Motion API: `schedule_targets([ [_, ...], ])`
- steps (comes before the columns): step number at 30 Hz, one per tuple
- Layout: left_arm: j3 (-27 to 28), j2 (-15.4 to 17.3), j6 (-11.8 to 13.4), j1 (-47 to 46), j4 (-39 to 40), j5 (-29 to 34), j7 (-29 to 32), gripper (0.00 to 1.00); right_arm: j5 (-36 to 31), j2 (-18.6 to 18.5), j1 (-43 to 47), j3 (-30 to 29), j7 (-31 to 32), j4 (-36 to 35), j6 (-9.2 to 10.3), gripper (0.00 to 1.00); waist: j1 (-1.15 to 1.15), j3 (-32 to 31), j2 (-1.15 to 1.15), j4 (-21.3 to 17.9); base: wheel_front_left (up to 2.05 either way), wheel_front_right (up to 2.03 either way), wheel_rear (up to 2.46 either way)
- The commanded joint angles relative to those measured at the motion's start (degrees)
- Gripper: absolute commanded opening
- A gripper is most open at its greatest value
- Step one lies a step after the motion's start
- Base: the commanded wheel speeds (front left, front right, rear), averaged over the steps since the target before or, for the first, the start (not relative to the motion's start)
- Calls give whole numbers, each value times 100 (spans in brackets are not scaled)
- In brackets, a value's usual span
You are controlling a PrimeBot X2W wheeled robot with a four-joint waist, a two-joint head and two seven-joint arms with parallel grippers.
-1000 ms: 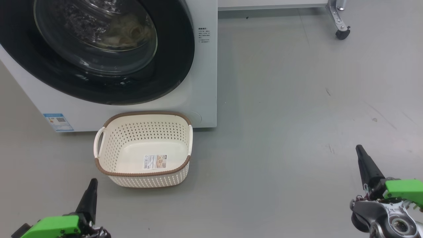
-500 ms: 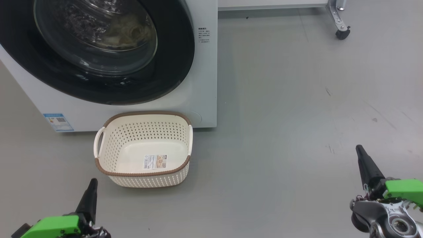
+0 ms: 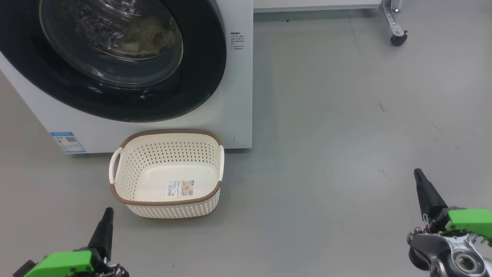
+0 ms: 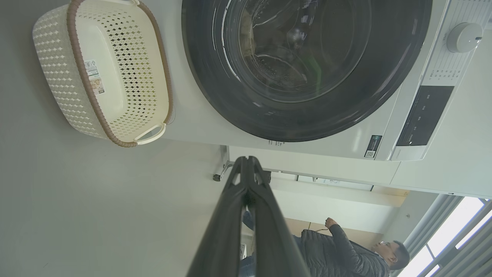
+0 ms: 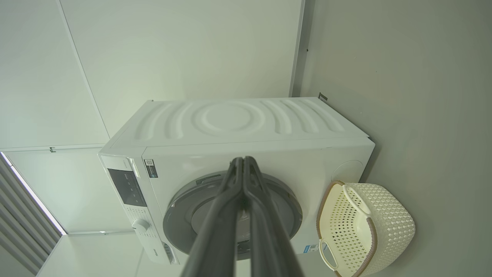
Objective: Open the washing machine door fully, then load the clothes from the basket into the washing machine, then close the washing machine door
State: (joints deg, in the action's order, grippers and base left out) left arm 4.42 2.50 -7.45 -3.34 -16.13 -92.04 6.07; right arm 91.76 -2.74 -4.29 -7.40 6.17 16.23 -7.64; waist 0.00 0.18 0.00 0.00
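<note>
The white washing machine (image 3: 238, 96) stands at the upper left, its black-rimmed door (image 3: 200, 77) shut against the front. Pale cream clothes (image 3: 150, 36) show through the glass, inside the drum. The cream basket (image 3: 167, 200) with the brown rim sits on the floor in front of the machine, with just a label on its bottom. My left gripper (image 3: 108, 211) is shut low at the left, just short of the basket. At the lower right, well away from the basket, is my right gripper (image 3: 417, 172), also shut. Both wrist views show fingers pressed together, holding nothing.
Grey floor (image 3: 346, 115) stretches to the right of the machine. A metal leg with a caster (image 3: 398, 38) stands at the far right back. A person (image 4: 346, 250) in a dark jacket appears in the left wrist view, beyond the machine.
The clothes behind the door glass shift slightly between frames. Both grippers and the basket stay where they were.
</note>
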Motion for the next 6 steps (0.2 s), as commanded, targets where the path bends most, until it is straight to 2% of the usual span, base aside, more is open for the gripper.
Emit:
schedule_targets([
  [1, 208, 44, -3, -285, 209, -14, 40, 0, 41, -14, -189, 89, 31, -221, 15, 0, 0, 0, 0, 0, 0, 0, 0],
  [6, 208, 43, -3, -285, 209, -14, 41, 0, 42, -14, -189, 89, 31, -221, 15, 0, 0, 0, 0, 0, 0, 0, 0],
])
